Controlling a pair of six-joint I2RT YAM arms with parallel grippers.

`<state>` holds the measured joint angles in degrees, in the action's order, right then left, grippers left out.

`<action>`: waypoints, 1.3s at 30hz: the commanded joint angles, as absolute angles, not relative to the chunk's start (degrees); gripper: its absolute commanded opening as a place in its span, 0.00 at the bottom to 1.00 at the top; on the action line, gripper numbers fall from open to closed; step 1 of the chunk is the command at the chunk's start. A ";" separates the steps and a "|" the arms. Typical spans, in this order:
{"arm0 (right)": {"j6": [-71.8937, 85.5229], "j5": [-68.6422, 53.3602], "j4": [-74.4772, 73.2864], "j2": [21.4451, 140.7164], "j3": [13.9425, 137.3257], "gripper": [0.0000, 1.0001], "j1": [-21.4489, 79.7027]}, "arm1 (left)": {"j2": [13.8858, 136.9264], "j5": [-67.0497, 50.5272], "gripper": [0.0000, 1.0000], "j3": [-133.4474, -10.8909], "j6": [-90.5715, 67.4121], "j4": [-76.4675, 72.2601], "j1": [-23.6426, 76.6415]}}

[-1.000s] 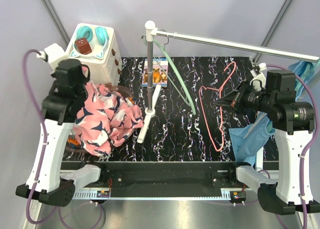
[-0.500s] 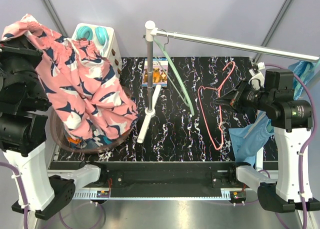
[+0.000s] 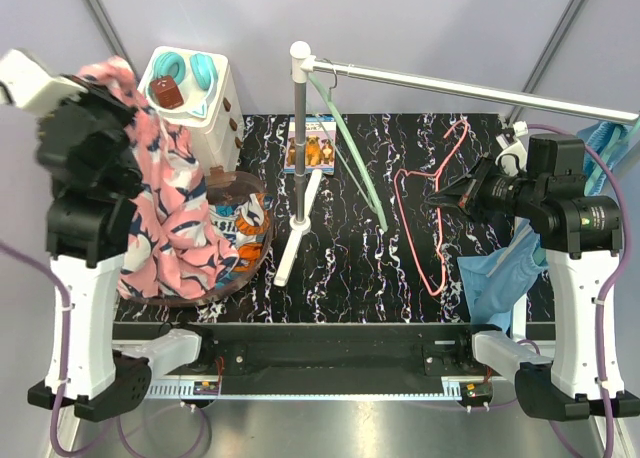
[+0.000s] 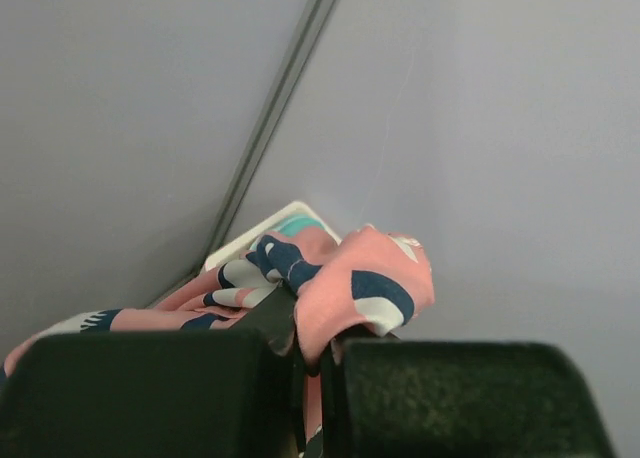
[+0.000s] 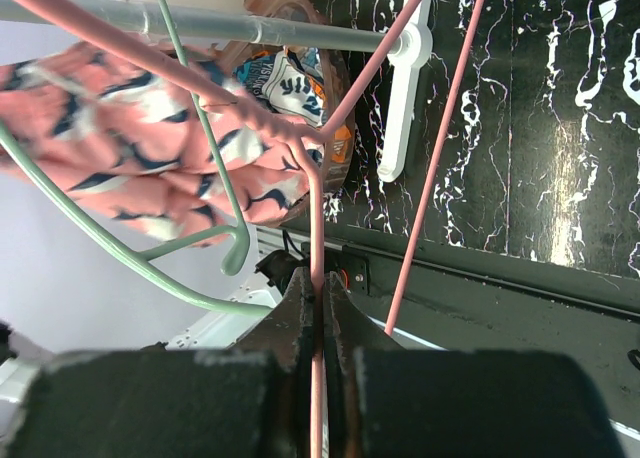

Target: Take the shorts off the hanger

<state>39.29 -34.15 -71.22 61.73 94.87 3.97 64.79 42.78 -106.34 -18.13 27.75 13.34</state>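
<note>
Pink shorts point(image 3: 170, 223) with navy-and-white prints hang from my raised left arm at the far left, their lower end in a brown basket point(image 3: 238, 184). My left gripper point(image 4: 312, 330) is shut on a bunched fold of these shorts point(image 4: 345, 288). Orange, blue and white patterned shorts point(image 3: 240, 228) lie in the basket. My right gripper point(image 3: 441, 200) is shut on the wire of a bare pink hanger point(image 3: 432, 240), held tilted over the table. In the right wrist view the wire point(image 5: 317, 228) runs between the closed fingers of that gripper point(image 5: 318, 296). Light blue shorts point(image 3: 500, 273) hang from the rail's right end.
A grey pole point(image 3: 299, 128) on a white foot carries a horizontal rail point(image 3: 450, 83) with a bare green hanger point(image 3: 355, 158) on it. A white drawer unit point(image 3: 195, 103) stands at the back left. A picture card point(image 3: 310, 144) lies by the pole.
My left arm lifted the pink shorts out of the basket and swung them up and left, uncovering the patterned shorts. The right gripper and pink hanger barely moved.
</note>
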 commanded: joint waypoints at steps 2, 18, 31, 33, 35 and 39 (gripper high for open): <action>39.02 -36.04 -67.94 61.70 95.10 0.00 3.87 | 64.42 30.45 0.00 -87.77 -34.51 34.70 10.39; 38.94 -34.98 -69.43 58.71 94.13 0.00 3.78 | 60.82 8.61 0.00 -55.03 -67.84 39.98 4.22; 28.66 -35.95 -73.90 59.77 98.78 0.00 3.78 | 54.85 6.95 0.69 -56.59 -62.76 49.91 4.39; 25.33 -35.33 -74.88 59.50 99.14 0.00 3.87 | 53.62 5.63 0.70 -59.66 -61.00 53.43 4.31; 22.78 -36.29 -75.32 59.07 98.70 0.00 3.95 | 51.95 3.52 0.70 -61.08 -60.03 55.27 4.57; 22.24 -37.70 -74.53 56.44 96.77 0.00 4.13 | 45.37 0.09 0.70 -64.41 -58.81 54.67 4.92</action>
